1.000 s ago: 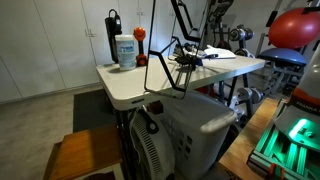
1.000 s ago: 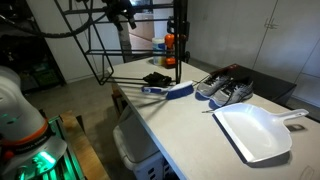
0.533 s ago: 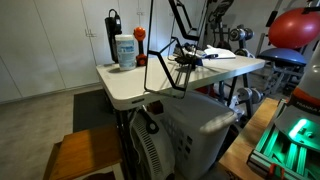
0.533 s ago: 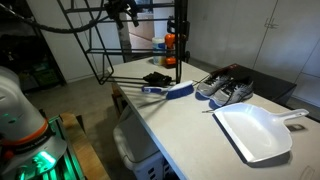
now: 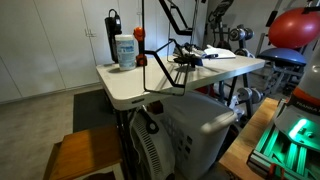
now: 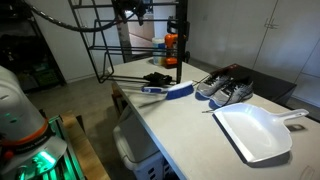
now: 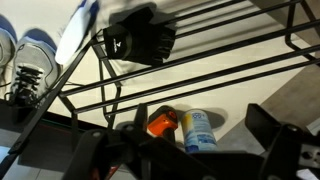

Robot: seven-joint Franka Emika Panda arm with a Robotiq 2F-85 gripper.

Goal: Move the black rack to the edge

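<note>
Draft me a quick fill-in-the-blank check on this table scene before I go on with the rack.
The dustpan on the table is ___ in colour. Between the dustpan and the blue brush lies a pair of ___. The white jar carries a ___ label. In an exterior view the gripper is at the ___ of the black rack.
Missing words: white; shoes; blue; top.

The black rack (image 5: pixel 142 45), tall see-through wire, stands near the edge (image 5: pixel 122 103).
</note>
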